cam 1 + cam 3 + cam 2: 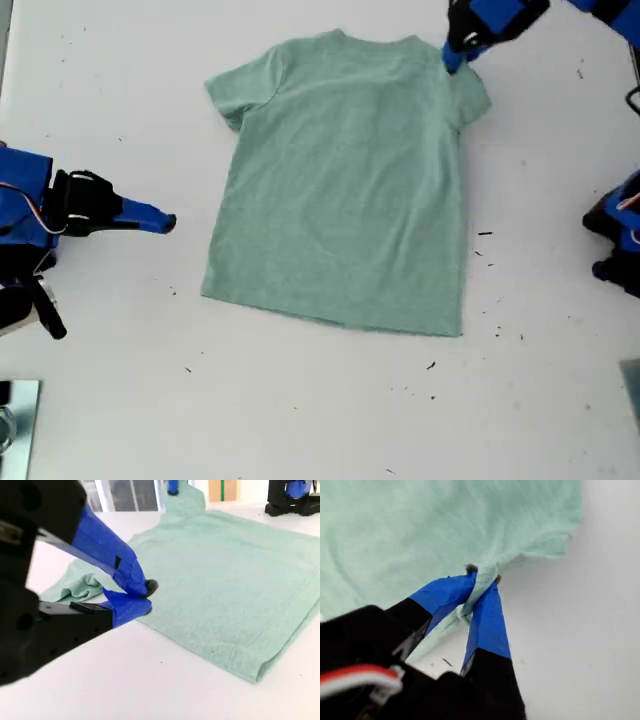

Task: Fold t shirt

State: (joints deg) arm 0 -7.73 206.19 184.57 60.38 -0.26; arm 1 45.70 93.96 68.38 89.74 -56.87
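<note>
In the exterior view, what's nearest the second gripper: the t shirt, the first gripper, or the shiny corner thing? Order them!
From my second gripper, exterior view:
1. t shirt, just to its right.
2. shiny thing, bottom-left corner.
3. my first gripper, top right, pinching the sleeve.

Both arms: black bodies with blue housings. First claw (482, 582): two tapered black fingers wrapped in blue tape, small dark tips; red and white cable alongside. Second claw (142, 597): same blue-taped black fingers.
</note>
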